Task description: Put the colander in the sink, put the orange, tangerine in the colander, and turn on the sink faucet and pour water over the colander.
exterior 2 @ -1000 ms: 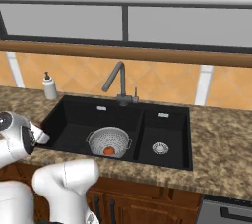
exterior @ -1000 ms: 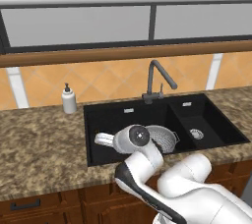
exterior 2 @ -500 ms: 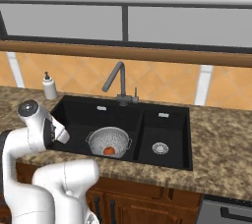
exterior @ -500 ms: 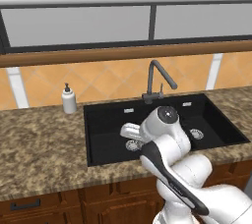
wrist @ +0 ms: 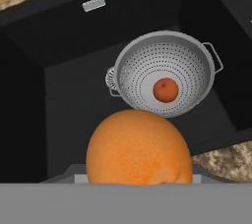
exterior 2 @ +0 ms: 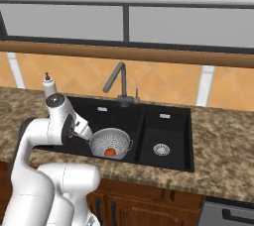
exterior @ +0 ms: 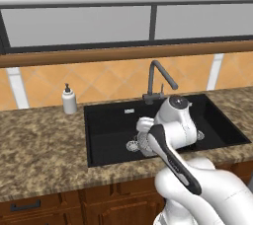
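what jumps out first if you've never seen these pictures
A big orange fills the bottom of the hand view, carried at the robot's hand above the black sink. Below it, the silvery colander sits in the larger basin with a small tangerine already inside. The dark faucet stands behind, with no water running.

colander in sink | tangerine inside colander | orange above sink

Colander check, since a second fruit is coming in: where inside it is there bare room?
The colander holds one small fruit at its centre; the perforated ring between it and the rim is bare. The large fruit in the gripper crowds the near side.
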